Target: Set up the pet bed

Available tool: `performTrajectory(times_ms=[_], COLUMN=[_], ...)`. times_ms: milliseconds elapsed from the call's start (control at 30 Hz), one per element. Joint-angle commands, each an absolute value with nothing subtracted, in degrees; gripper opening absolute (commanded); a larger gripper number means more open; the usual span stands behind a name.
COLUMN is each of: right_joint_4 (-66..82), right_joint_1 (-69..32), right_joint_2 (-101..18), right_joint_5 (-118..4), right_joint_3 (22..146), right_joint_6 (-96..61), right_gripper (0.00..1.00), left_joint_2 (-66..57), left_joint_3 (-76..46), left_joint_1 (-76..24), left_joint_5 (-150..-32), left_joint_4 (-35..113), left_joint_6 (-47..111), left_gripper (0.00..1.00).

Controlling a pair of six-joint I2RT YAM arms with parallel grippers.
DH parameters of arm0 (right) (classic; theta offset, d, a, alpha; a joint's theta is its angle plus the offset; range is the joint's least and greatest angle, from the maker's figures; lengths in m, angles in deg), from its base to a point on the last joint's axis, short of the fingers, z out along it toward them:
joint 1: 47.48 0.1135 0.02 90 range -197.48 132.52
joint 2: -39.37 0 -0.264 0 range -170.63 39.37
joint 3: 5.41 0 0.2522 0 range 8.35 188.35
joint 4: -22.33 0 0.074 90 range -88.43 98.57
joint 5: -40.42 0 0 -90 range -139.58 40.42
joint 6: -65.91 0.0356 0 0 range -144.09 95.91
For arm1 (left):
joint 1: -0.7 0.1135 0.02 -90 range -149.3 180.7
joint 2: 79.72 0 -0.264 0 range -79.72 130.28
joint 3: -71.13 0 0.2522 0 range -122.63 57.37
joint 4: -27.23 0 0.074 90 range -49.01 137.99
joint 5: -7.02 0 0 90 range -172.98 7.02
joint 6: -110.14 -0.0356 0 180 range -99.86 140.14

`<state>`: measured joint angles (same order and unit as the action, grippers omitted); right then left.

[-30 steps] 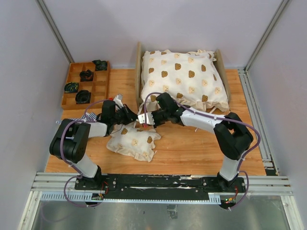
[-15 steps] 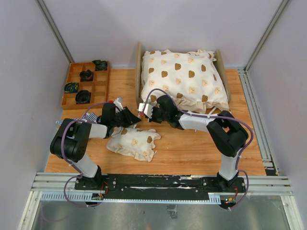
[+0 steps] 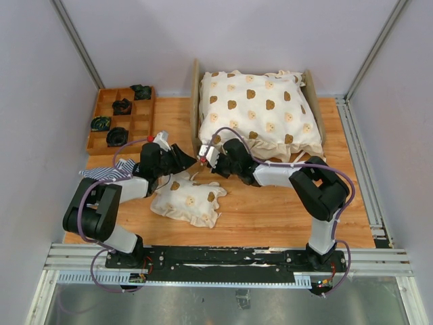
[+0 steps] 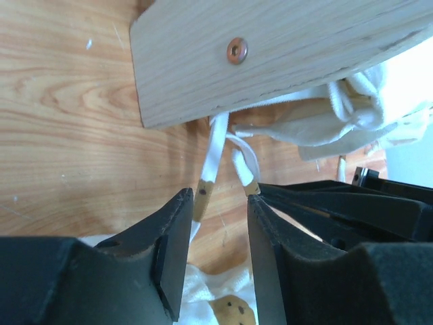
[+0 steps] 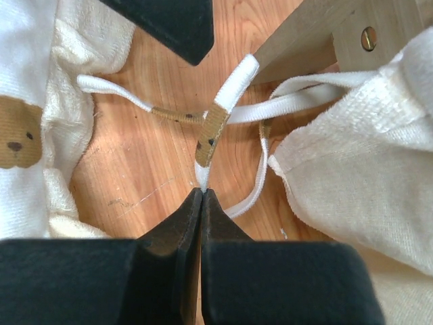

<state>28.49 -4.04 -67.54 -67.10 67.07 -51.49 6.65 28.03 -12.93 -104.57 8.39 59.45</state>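
From above, the pet bed (image 3: 195, 95) stood at the table's 12 o'clock, a bear-print quilt (image 3: 260, 108) already spread over it. Both claws met at the frame's 7 o'clock corner, the left gripper (image 3: 185, 160) just beside the right gripper (image 3: 205, 157). A small matching pillow (image 3: 189, 200) lay on the table at 6 o'clock from them. A striped cloth (image 3: 108, 170) lay by the left arm, and a brown tray (image 3: 101, 139) sat at 10 o'clock.

In the left wrist view, the left gripper (image 4: 218, 202) was spread apart and held nothing. Two white ties (image 4: 215, 145) hung from under the frame board (image 4: 284, 47), towards the gap.

In the right wrist view, the right gripper (image 5: 201, 195) was pressed together, pinching the end of one tie (image 5: 211, 139) below the frame leg (image 5: 304, 34).

The quilt looked placed, but its ties seemed unfastened. By my reading, the pillow and the striped cloth remained to be put in.
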Motion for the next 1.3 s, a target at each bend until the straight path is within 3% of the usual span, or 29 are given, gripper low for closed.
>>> performTrajectory(times_ms=[0,167,667,1267], right_joint_4=[31.8,36.6,42.2,39.7], right_joint_1=[-4.9,-4.8,-4.9,-4.9], right_joint_2=[-67.2,-66.4,-66.5,-66.0], right_joint_5=[-66.9,-68.2,-67.1,-66.9], right_joint_3=[65.4,62.8,59.9,60.6], right_joint_6=[-47.4,-43.1,-36.6,-36.8], right_gripper=[0.00,0.00,0.00,0.00], left_joint_2=[4.3,4.8,10.1,16.7], left_joint_3=[26.5,24.6,22.9,19.1], left_joint_1=[-15.7,-20.1,-21.9,-23.3], left_joint_5=[-98.2,-90.1,-91.6,-87.5], left_joint_4=[8.3,7.4,-1.6,-3.5], left_joint_6=[54.3,45.8,39.5,37.9], left_gripper=[0.42,0.37,0.31,0.33])
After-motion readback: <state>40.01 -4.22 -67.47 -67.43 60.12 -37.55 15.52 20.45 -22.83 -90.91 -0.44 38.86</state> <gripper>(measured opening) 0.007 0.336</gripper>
